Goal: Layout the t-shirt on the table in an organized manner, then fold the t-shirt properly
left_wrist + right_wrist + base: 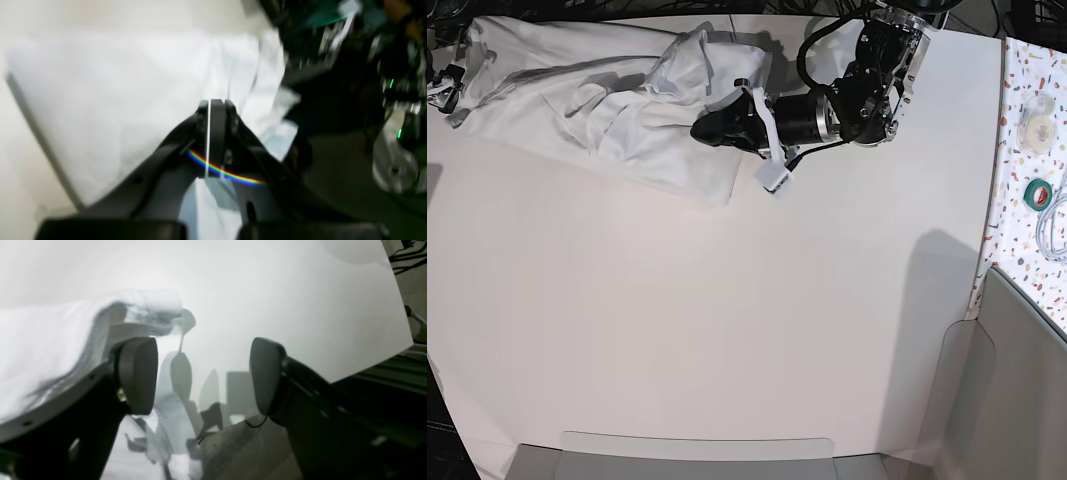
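Left hand point(217, 106) pinches the t-shirt point(577, 100) edge.

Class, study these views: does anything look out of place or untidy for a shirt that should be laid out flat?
Yes. The t-shirt lies bunched and wrinkled along the far edge of the table, part of it hanging off. The left gripper is shut on its cloth.

Black arm point(847, 105) with looping black cables, silver joint housings, rounded matte-black jaws, green indicator lights.

One t-shirt point(597, 100), one table point(727, 320), two tape rolls point(1039, 192).
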`<act>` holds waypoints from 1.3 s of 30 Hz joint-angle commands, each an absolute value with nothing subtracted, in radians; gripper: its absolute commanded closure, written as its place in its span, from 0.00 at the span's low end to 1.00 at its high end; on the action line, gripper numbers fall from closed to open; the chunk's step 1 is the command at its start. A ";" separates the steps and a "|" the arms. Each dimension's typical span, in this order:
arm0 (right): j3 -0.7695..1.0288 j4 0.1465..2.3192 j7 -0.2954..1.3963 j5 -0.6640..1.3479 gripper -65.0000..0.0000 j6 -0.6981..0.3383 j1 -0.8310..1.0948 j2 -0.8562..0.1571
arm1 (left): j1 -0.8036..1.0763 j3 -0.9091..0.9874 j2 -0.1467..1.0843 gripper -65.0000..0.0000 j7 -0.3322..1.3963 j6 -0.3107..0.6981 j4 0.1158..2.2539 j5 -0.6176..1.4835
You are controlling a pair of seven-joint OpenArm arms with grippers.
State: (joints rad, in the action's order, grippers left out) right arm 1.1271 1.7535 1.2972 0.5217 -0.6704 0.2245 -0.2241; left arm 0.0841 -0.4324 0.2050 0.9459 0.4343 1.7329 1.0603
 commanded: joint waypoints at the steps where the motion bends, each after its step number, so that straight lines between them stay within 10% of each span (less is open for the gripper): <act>1: 1.132 1.767 1.280 0.527 0.35 -0.673 0.228 -0.245 | 0.074 -0.432 0.203 0.99 0.938 0.443 1.748 1.087; 39: 1.073 1.767 1.279 0.522 0.35 -0.673 0.225 -0.249 | -0.048 -0.768 0.242 0.99 0.986 0.447 1.787 0.941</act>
